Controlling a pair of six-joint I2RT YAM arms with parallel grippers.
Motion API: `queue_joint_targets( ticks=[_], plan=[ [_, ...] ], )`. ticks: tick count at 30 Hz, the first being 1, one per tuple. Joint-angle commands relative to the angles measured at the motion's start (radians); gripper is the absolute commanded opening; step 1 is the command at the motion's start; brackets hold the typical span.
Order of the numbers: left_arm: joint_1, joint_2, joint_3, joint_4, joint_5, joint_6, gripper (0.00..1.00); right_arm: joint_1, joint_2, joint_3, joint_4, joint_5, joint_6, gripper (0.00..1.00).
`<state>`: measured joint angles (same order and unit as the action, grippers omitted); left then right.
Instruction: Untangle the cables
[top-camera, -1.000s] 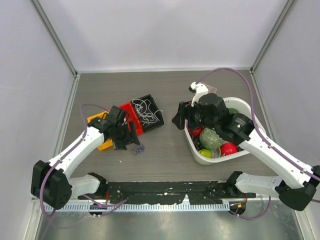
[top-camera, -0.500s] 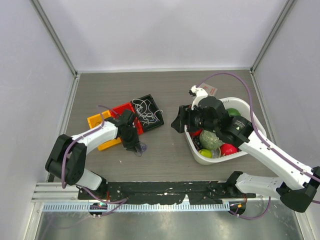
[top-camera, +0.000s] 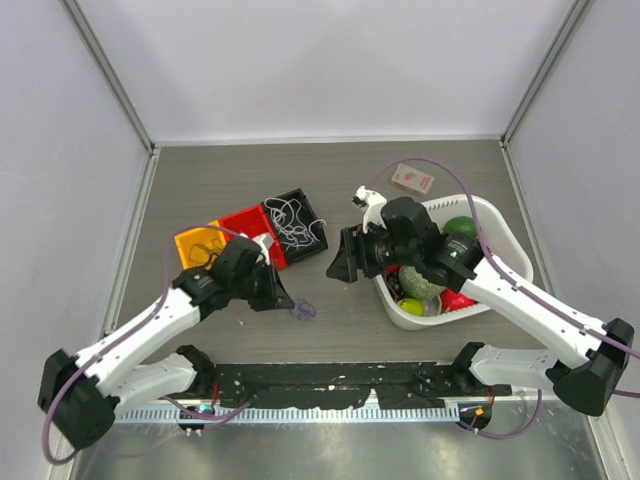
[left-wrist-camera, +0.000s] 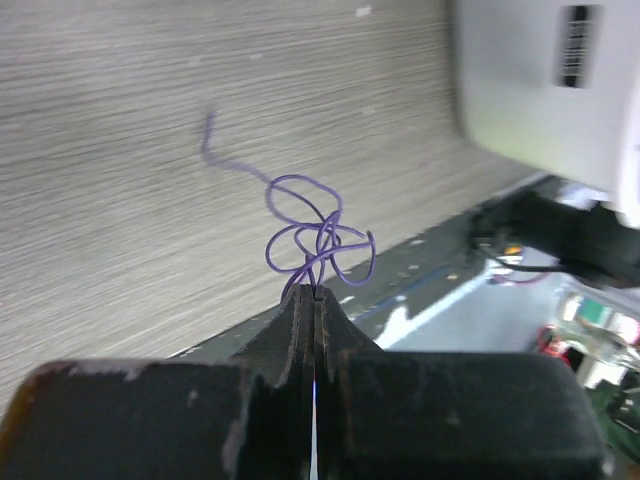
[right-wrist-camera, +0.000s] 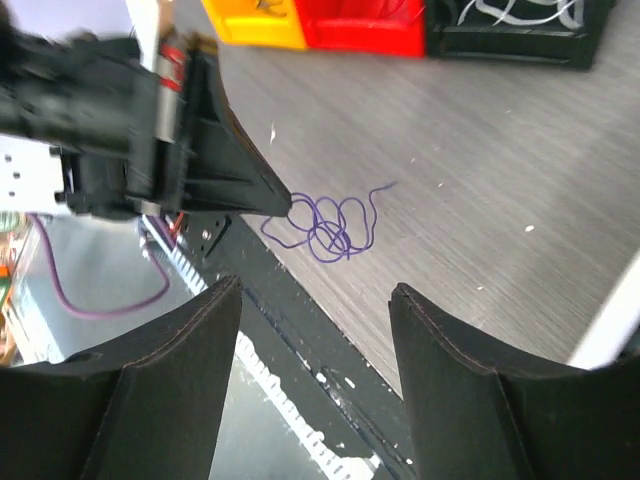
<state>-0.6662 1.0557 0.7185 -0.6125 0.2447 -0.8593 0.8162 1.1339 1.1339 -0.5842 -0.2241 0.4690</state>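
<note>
A dark purple cable (top-camera: 304, 311) hangs in loose loops over the table near the front edge. My left gripper (top-camera: 289, 303) is shut on its near end; in the left wrist view the cable (left-wrist-camera: 318, 235) rises in loops out of the closed tips (left-wrist-camera: 312, 291). My right gripper (top-camera: 340, 268) hovers open just right of it. In the right wrist view the cable (right-wrist-camera: 330, 225) lies ahead of the open right gripper (right-wrist-camera: 318, 287), with the left gripper's tip (right-wrist-camera: 284, 205) touching its left side. White cables (top-camera: 295, 222) fill the black bin (top-camera: 316, 246).
A red bin (top-camera: 245, 222) and an orange bin (top-camera: 195, 243) adjoin the black one on its left. A white basket (top-camera: 500, 215) of toy fruit stands at the right, under the right arm. A small box (top-camera: 412, 178) lies behind it. The black base rail (top-camera: 330, 380) runs along the front.
The left gripper has shut on the purple cable and carried it right, toward the front. The right gripper has moved left and stayed open.
</note>
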Motion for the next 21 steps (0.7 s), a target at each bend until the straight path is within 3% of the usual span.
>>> queue_joint_targets(
  ticks=[1,10,18,21],
  plan=[
    [0.002,-0.17,-0.024,0.137,0.125,-0.078,0.0,0.005,0.004,-0.046,0.139,-0.214,-0.07,0.65],
    [0.002,-0.28,0.071,0.106,0.191,-0.107,0.0,0.034,0.027,-0.111,0.299,-0.331,-0.043,0.6],
    [0.002,-0.284,0.114,0.094,0.2,-0.115,0.0,0.11,0.066,-0.134,0.322,-0.314,-0.03,0.51],
    [0.002,-0.284,0.117,0.097,0.206,-0.113,0.0,0.135,0.078,-0.134,0.3,-0.265,-0.041,0.43]
  ],
)
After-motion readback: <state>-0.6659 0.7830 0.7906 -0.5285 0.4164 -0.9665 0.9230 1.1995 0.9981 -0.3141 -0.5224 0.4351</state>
